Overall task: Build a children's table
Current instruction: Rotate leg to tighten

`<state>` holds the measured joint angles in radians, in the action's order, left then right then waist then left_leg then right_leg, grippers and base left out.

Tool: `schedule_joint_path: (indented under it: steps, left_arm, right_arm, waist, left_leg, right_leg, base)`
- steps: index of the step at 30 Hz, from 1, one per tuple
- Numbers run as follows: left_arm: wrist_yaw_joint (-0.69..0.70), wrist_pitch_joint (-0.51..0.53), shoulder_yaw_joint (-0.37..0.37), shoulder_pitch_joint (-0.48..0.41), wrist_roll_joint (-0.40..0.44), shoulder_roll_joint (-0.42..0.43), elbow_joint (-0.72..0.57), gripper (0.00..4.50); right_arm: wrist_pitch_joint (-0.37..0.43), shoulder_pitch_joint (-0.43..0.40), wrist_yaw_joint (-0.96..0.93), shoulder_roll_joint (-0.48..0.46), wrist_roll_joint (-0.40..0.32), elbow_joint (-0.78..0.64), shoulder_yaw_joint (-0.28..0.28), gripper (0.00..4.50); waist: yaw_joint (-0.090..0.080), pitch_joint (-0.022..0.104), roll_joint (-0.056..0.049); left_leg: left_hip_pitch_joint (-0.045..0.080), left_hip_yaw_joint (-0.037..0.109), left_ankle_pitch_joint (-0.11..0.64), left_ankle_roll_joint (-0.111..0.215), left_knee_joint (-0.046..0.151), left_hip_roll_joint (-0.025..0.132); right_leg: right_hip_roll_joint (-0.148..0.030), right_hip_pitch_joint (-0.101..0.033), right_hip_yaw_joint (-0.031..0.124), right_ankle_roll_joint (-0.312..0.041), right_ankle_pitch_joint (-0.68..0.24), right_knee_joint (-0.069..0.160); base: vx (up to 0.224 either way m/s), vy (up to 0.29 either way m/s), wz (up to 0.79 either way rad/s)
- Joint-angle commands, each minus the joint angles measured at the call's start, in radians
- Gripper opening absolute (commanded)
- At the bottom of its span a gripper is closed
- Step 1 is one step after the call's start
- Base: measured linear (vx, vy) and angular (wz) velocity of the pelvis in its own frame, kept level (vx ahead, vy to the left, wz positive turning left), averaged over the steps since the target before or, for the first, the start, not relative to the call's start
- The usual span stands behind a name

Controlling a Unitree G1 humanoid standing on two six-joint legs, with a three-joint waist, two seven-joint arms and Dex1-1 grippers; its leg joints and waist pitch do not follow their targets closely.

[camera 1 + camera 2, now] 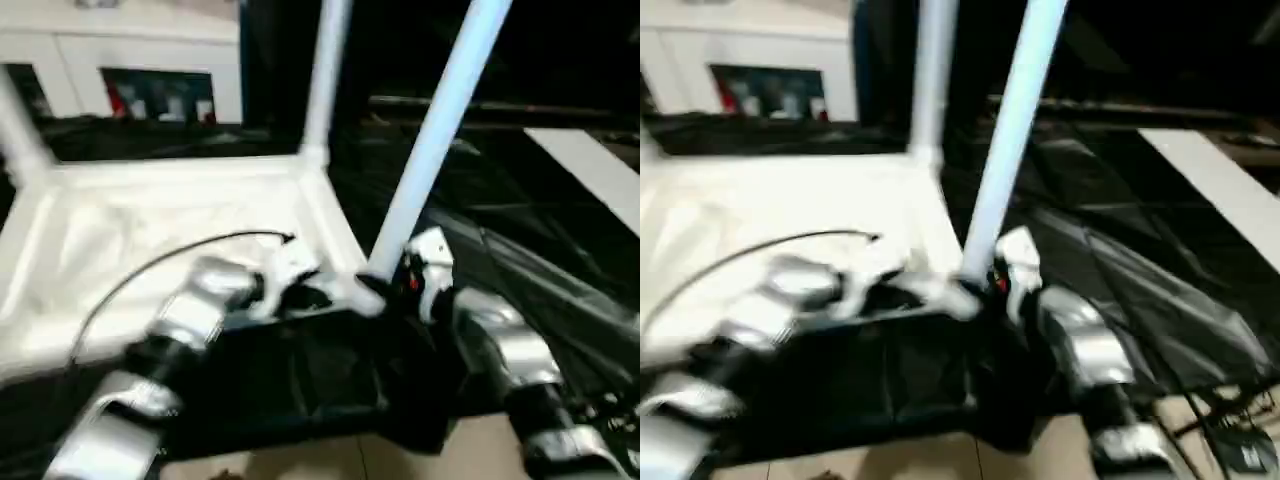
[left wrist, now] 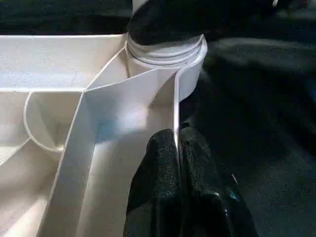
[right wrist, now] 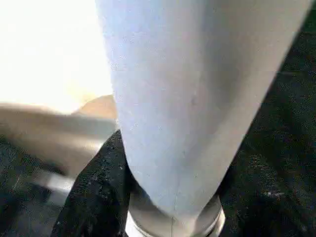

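The upturned table [image 1: 150, 230] lies on the black tabletop [image 1: 560, 250]. Its rim is pinched by the clenched jaws of the left gripper [image 2: 177, 148]; the leg [image 1: 430, 150] at five o'clock is grasped by the right gripper [image 1: 400, 285]. Being tilted, it could bind in the socket [image 2: 168, 54]

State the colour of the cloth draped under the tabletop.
Black cloth, clearest in the left eye view.

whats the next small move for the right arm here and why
Probably turn the leg further into the corner socket with the right gripper. Its fingers wrap the leg's base, thread rings show above the socket, and the left gripper pinches the tabletop rim steady.
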<state>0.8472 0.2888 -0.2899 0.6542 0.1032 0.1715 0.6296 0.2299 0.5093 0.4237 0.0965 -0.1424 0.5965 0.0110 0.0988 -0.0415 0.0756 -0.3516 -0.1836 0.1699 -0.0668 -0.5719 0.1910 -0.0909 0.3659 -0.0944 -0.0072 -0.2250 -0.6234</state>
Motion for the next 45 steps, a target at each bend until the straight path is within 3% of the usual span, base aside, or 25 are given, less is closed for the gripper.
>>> schedule_joint_path:
  steps: [1,2,6,9,11,15,19,20,23,29,32,36,38,45]
  left_arm:
    - [-0.059,0.008,-0.019,0.02,-0.007,-0.065,0.013,0.0]
    - [-0.083,0.013,-0.022,0.028,0.001,-0.094,0.019,0.0]
    - [-0.079,-0.001,-0.042,0.032,0.02,-0.125,0.024,0.0]
    - [-0.064,-0.016,-0.051,0.035,0.023,-0.114,0.038,0.0]
    - [-0.043,-0.03,-0.053,0.034,0.025,-0.09,0.042,0.0]
    - [0.003,-0.044,-0.051,0.025,0.024,-0.048,0.031,0.0]
    - [0.122,-0.07,-0.057,0.0,0.012,0.031,-0.006,0.0]
    - [0.175,-0.098,-0.054,-0.009,-0.003,0.06,-0.015,0.0]
    - [0.246,-0.132,-0.054,-0.022,-0.025,0.091,-0.025,0.0]
    - [0.456,-0.142,-0.075,-0.076,-0.082,0.196,-0.116,0.0]
    - [0.507,-0.138,-0.078,-0.087,-0.094,0.231,-0.137,0.0]
    - [0.538,-0.143,-0.075,-0.088,-0.097,0.25,-0.139,0.0]
    - [0.555,-0.14,-0.072,-0.089,-0.098,0.262,-0.143,0.0]
    - [0.56,-0.135,-0.074,-0.086,-0.108,0.27,-0.153,0.0]
  right_arm:
    - [0.03,0.008,-0.066,-0.05,0.011,0.062,0.026,1.98]
    - [0.02,0.033,-0.115,-0.084,0.025,0.1,0.024,1.98]
    - [-0.018,0.062,-0.135,-0.139,0.048,0.135,0.045,1.98]
    - [-0.025,0.072,-0.114,-0.158,0.031,0.14,0.033,2.7]
    - [-0.026,0.072,-0.081,-0.149,0.02,0.131,0.032,2.76]
    - [-0.035,0.058,-0.002,-0.114,0.026,0.112,0.052,3.15]
    - [-0.043,-0.01,0.216,-0.007,0.019,-0.004,0.111,3.15]
    - [-0.057,-0.039,0.295,0.043,0.027,-0.048,0.141,3.15]
    - [-0.065,-0.065,0.371,0.086,0.022,-0.087,0.158,3.15]
    - [-0.004,-0.137,0.602,0.206,-0.048,-0.255,0.199,3.15]
    - [0.021,-0.161,0.678,0.258,-0.062,-0.302,0.226,3.15]
    - [0.019,-0.172,0.718,0.284,-0.055,-0.314,0.237,3.15]
    - [0.028,-0.177,0.734,0.291,-0.056,-0.321,0.234,3.0]
    - [0.063,-0.177,0.733,0.291,-0.082,-0.348,0.236,2.4]
  waist:
    - [-0.004,0.041,-0.012]
    - [-0.003,0.041,-0.016]
    - [-0.006,0.044,-0.015]
    - [-0.008,0.045,-0.011]
    - [-0.008,0.046,-0.008]
    - [-0.009,0.045,-0.012]
    - [-0.002,0.046,-0.012]
    - [-0.001,0.048,-0.011]
    - [-0.001,0.05,-0.009]
    - [0.0,0.05,-0.008]
    - [0.004,0.048,-0.005]
    - [0.011,0.043,-0.005]
    - [0.013,0.044,-0.005]
    - [0.016,0.049,-0.001]
  left_leg:
    - [0.012,0.032,0.361,-0.064,0.079,0.052]
    - [0.015,0.031,0.357,-0.06,0.079,0.052]
    - [0.01,0.028,0.329,-0.044,0.079,0.051]
    - [0.007,0.025,0.302,-0.033,0.079,0.052]
    - [0.006,0.024,0.29,-0.025,0.079,0.051]
    - [0.002,0.025,0.289,-0.018,0.081,0.052]
    - [0.001,0.024,0.259,0.0,0.079,0.053]
    - [0.001,0.022,0.234,0.011,0.077,0.053]
    - [0.0,0.02,0.177,0.031,0.075,0.054]
    - [0.004,0.017,0.145,0.064,0.071,0.057]
    - [0.006,0.015,0.16,0.063,0.071,0.058]
    - [0.009,0.016,0.215,0.027,0.076,0.059]
    - [0.009,0.016,0.219,0.019,0.076,0.058]
    - [0.008,0.014,0.154,0.033,0.07,0.056]
  right_leg:
    - [-0.085,-0.012,0.062,-0.121,-0.413,0.112]
    - [-0.084,-0.01,0.063,-0.121,-0.396,0.112]
    - [-0.08,-0.013,0.064,-0.128,-0.324,0.107]
    - [-0.078,-0.016,0.065,-0.139,-0.271,0.101]
    - [-0.078,-0.019,0.065,-0.145,-0.253,0.098]
    - [-0.079,-0.023,0.065,-0.148,-0.248,0.098]
    - [-0.08,-0.028,0.065,-0.148,-0.214,0.097]
    - [-0.077,-0.03,0.065,-0.155,-0.167,0.092]
    - [-0.074,-0.034,0.063,-0.183,-0.065,0.08]
    - [-0.073,-0.035,0.061,-0.236,0.015,0.07]
    - [-0.076,-0.034,0.062,-0.232,-0.025,0.073]
    - [-0.078,-0.029,0.064,-0.213,-0.127,0.084]
    - [-0.078,-0.029,0.064,-0.209,-0.136,0.084]
    - [-0.076,-0.032,0.062,-0.226,-0.034,0.07]
  base:
    - [0.0,0.0,0.0]
    - [0.0,0.0,0.0]
    - [0.0,0.0,0.0]
    - [0.0,0.0,0.0]
    - [0.0,0.0,0.0]
    - [0.0,0.0,0.0]
    - [0.0,0.0,0.0]
    - [0.0,0.0,0.0]
    - [0.0,0.0,0.0]
    - [0.0,0.0,0.0]
    - [0.0,0.0,0.0]
    - [0.0,0.0,0.0]
    - [0.0,0.0,0.0]
    - [0.0,0.0,0.0]
